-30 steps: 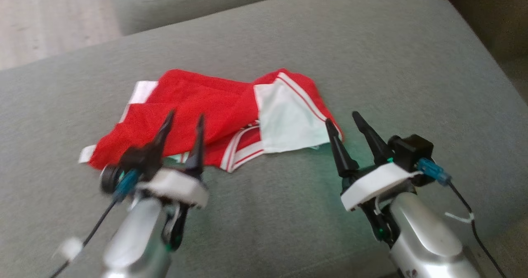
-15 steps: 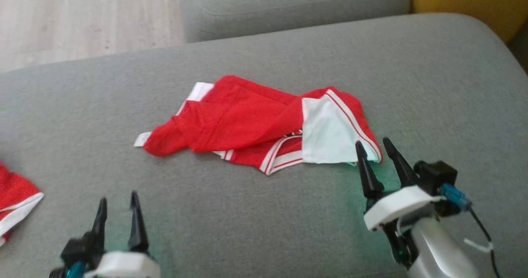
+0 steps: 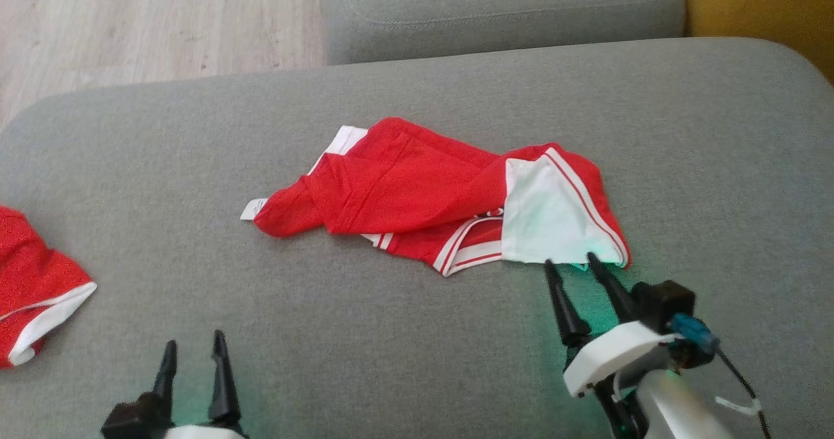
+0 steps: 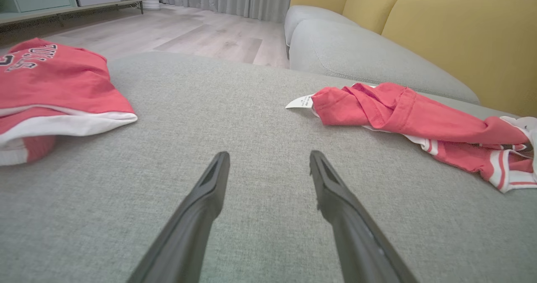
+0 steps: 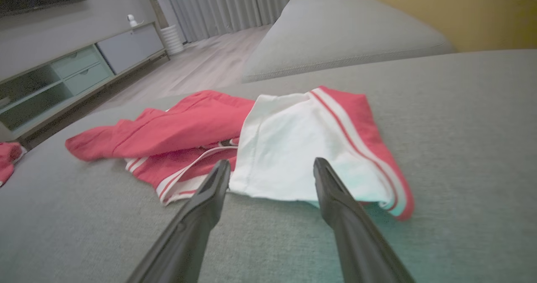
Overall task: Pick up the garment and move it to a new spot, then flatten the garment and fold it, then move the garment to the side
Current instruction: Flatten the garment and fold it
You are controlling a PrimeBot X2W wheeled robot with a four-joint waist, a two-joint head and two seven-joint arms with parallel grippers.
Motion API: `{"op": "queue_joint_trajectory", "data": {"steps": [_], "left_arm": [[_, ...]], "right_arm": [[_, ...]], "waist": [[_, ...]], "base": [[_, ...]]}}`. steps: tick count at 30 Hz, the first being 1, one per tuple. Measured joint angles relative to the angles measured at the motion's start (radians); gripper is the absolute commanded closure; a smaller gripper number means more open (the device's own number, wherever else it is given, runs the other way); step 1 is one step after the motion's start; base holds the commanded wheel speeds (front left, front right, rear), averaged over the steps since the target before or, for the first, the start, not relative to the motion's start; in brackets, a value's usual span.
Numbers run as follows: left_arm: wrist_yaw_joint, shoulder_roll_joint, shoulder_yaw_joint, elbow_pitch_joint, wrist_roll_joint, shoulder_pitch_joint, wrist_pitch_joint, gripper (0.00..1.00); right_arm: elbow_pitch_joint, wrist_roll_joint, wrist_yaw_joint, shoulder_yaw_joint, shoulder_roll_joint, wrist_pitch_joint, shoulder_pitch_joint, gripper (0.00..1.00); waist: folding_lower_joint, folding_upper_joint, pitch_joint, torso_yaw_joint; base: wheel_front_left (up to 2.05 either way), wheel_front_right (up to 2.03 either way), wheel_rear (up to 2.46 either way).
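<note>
Head view shows us the grey sofa seat [image 3: 417, 348]. The red garment [image 3: 404, 191] with white stripes lies crumpled around the seat's middle, one part turned to show white lining. A second red garment [image 3: 32, 283] sits at the seat's left edge. Both arms are spread and hold nothing: the right end effector [image 3: 571, 260] is over the seat's near right part, tips just at the white hem; the left end effector [image 3: 194, 339] is at the near left. We judge the flattening step is starting; next, the right one must pinch that hem low. The white tag [image 4: 300, 102] is too small to read; the second garment's dark letters [image 4: 31, 58] are only partly legible.
</note>
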Motion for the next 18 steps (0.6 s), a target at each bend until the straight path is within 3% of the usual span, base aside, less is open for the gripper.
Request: {"op": "queue_joint_trajectory", "data": {"steps": [8,18], "left_arm": [[-0.007,-0.001,-0.069,0.003,-0.057,-0.026,0.0,0.0],[-0.008,-0.001,-0.087,0.004,-0.072,-0.061,0.0,0.0]], "right_arm": [[0.115,0.001,0.0,0.082,0.001,0.001,-0.076,0.0],[0.254,-0.085,0.0,-0.014,0.002,0.002,-0.14,0.0]], "waist": [[0.0,0.0,0.04,0.061],[0.0002,0.0,0.103,0.169]], "base": [[0.0,0.0,0.0],[0.0,0.0,0.0]]}}
